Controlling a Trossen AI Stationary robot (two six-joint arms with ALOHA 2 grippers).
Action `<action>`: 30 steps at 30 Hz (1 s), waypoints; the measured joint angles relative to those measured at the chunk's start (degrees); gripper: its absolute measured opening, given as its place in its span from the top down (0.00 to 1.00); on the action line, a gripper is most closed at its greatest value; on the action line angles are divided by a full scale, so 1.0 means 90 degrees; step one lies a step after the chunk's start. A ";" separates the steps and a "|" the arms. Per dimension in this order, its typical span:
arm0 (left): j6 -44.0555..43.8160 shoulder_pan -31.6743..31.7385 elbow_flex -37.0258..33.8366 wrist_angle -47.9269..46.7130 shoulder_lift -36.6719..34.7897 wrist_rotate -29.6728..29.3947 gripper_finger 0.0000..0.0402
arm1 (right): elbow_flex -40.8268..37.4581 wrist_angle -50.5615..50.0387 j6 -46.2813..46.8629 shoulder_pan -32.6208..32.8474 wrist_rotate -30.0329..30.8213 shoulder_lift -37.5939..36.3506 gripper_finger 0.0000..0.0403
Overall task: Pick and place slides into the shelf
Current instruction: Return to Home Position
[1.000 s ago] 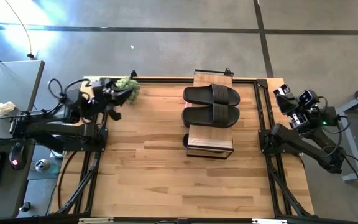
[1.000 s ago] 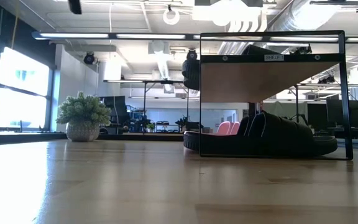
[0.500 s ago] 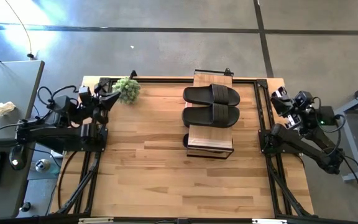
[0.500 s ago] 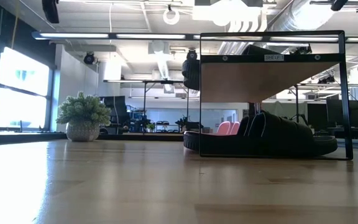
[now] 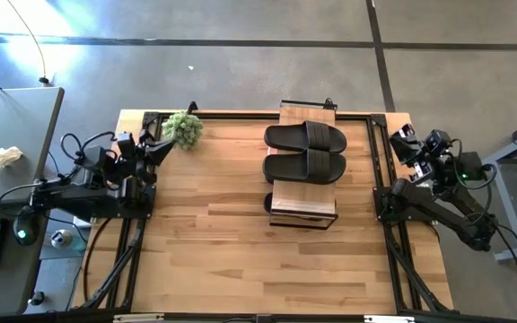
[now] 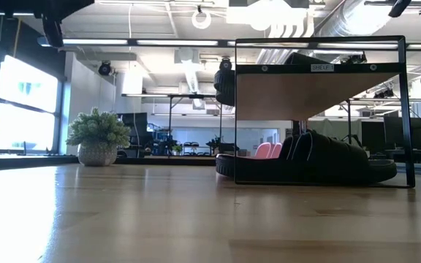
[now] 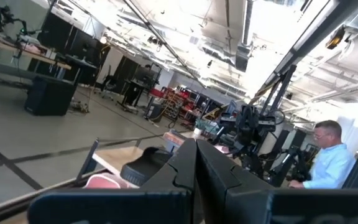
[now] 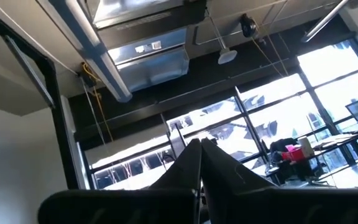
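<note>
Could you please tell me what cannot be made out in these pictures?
High view: the shelf plank hides nearly everything beneath it.
Low view: pink slides sit mostly behind a black slide; their count is unclear.
High view: left gripper and right gripper, beside the table, are too small to read; wrist views show both shut.

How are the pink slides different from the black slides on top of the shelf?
Colour: the pink slides are pale pink; the top black slides are black. Place: the pink slides sit low, under the shelf top, behind other black slides in the low view; the top black slides lie side by side on the plank. Both are slides stored in the shelf.
</note>
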 joint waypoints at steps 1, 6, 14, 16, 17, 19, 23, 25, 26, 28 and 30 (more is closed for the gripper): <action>-0.0043 0.0000 -0.0085 0.0038 -0.0036 0.0000 1.00 | 0.0000 0.0002 -0.0037 -0.0001 0.0032 0.0006 1.00; -0.0227 0.0000 -0.0537 0.0462 -0.0115 0.0040 1.00 | 0.0000 0.0008 -0.0257 0.0000 0.0469 0.0009 1.00; -0.0524 0.0000 -0.1265 0.1268 -0.0113 0.0219 1.00 | -0.0863 0.1585 -0.0256 0.0000 0.0765 0.0011 1.00; -0.0615 0.0000 -0.1395 0.1425 -0.0113 0.0221 1.00 | -0.1308 0.2193 -0.0091 0.0000 0.0742 0.0011 1.00; -0.0663 0.0000 -0.1436 0.1444 -0.0113 0.0223 1.00 | -0.1465 0.2361 -0.0058 0.0000 0.0743 0.0011 1.00; -0.0699 0.0000 -0.1504 0.1497 -0.0113 0.0238 1.00 | -0.1623 0.2475 -0.0122 0.0000 0.0808 0.0011 1.00; -0.0904 0.0000 -0.1639 0.1526 -0.0112 0.0402 1.00 | -0.1893 0.2460 0.0062 0.0000 0.0846 0.0011 1.00; -0.1020 0.0000 -0.1728 0.1531 -0.0108 0.0406 1.00 | -0.2028 0.2469 0.0195 0.0000 0.0846 0.0011 1.00; -0.1071 0.0000 -0.1779 0.1532 -0.0108 0.0406 1.00 | -0.2105 0.2512 0.0240 0.0000 0.0861 0.0009 1.00; -0.1199 0.0000 -0.1889 0.1530 -0.0108 0.0406 1.00 | -0.2253 0.2556 0.0305 0.0001 0.0887 0.0009 1.00; -0.1312 0.0000 -0.2003 0.1576 -0.0108 0.0406 1.00 | -0.2356 0.2672 0.0375 0.0000 0.0925 0.0009 1.00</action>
